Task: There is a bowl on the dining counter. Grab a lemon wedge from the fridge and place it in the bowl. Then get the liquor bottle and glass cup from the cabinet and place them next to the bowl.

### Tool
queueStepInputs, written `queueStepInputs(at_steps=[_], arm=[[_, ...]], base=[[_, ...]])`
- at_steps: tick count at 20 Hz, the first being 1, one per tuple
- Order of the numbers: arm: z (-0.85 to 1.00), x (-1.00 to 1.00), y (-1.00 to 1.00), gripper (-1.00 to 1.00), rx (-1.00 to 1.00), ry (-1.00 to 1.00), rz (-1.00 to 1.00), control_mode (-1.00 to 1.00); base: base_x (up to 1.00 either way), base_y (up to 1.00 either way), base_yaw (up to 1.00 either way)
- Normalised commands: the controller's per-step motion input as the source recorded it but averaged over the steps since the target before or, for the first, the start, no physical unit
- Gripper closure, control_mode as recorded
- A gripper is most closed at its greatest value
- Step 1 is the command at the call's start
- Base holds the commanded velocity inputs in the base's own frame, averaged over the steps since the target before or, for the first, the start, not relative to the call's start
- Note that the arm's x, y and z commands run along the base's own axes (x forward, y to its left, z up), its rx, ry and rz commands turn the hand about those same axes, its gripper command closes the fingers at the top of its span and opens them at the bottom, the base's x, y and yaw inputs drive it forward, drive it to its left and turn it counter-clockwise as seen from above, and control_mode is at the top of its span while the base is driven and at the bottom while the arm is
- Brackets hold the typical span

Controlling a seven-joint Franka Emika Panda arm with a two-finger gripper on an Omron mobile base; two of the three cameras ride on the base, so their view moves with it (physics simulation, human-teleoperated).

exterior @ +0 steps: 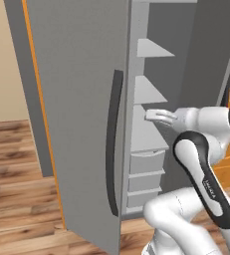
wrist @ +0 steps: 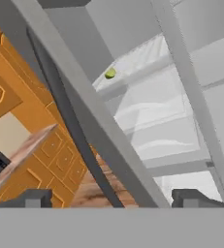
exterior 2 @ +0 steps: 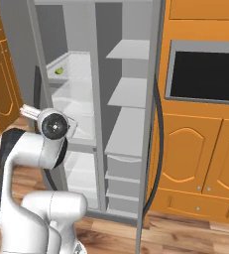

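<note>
Two fridge doors [exterior: 81,109] stand swung wide open, and we can see the left one's long dark handle [exterior: 114,142] hanging down its edge. Further right, our claw [wrist: 111,197] sits just past that door edge with its jaws spread wide, gripping nothing. Up on a shelf [exterior 2: 71,79] in the left compartment of the fridge we spot the lemon wedge [exterior 2: 59,71], small and yellow-green, well apart from the claw. Orange cabinets [exterior 2: 200,163] line the right side.
</note>
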Motion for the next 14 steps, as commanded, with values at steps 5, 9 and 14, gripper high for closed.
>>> queueStepInputs(at_steps=[5, 9, 14], arm=[[-0.04, 0.10, -0.45, -1.00, 0.26, 0.12, 0.00, -1.00], [-0.11, 0.48, -0.17, -1.00, 0.27, 0.09, -0.02, -1.00], [-0.05, 0.62, -0.02, -1.00, 0.22, 0.10, -0.04, -1.00]], base=[[0.00, 0.00, 0.00], [0.00, 0.00, 0.00], [0.00, 0.00, 0.00]])
